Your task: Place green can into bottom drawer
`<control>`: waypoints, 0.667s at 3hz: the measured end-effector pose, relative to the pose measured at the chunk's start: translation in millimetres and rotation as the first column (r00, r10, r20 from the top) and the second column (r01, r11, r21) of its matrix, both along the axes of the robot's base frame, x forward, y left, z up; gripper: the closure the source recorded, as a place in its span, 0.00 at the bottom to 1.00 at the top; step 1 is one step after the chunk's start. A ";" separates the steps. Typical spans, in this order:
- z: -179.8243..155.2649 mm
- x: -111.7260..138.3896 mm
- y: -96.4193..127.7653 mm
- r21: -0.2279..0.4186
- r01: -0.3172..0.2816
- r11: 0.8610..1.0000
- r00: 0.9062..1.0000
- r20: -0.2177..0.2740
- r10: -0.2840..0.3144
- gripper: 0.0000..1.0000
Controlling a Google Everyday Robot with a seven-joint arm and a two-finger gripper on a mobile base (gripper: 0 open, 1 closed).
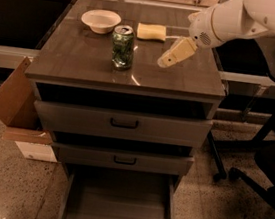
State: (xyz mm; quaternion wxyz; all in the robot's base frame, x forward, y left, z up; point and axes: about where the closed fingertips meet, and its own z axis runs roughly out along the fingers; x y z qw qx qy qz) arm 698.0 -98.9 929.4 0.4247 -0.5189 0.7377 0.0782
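A three-drawer grey cabinet with a dark wood-grain top (pixel 83 59) stands on a speckled floor. Its two upper drawers with black handles (pixel 123 124) sit above the bottom drawer (pixel 116 209), the lowest and deepest, a wide flat-floored grey tray with low sides that is pulled out toward the camera.

The robot's white arm (pixel 240 19) reaches in from the upper right over the right half of the cabinet top. A brown cardboard box (pixel 13 95) leans against the cabinet's left side, and a black office chair base on castors (pixel 262 198) stands to the right.

On the top, a white round bowl (pixel 101 20) sits toward the back, with a yellow rectangular sponge (pixel 152 31) beside it on the right.

The small green-patterned drink can with a silver top (pixel 122 47) stands upright near the middle of the top, just in front of the bowl.

The tan gripper (pixel 165 60) hangs angled down and leftward, to the right of the can and apart from it; whether it is parted or closed cannot be told.
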 end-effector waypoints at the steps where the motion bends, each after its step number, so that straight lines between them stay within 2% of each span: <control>1: 1.6 22.7 20.6 0.068 -0.031 0.997 0.999 0.028 0.029 0.00; 2: 2.1 30.6 40.8 0.147 -0.054 0.988 0.998 0.030 0.050 0.00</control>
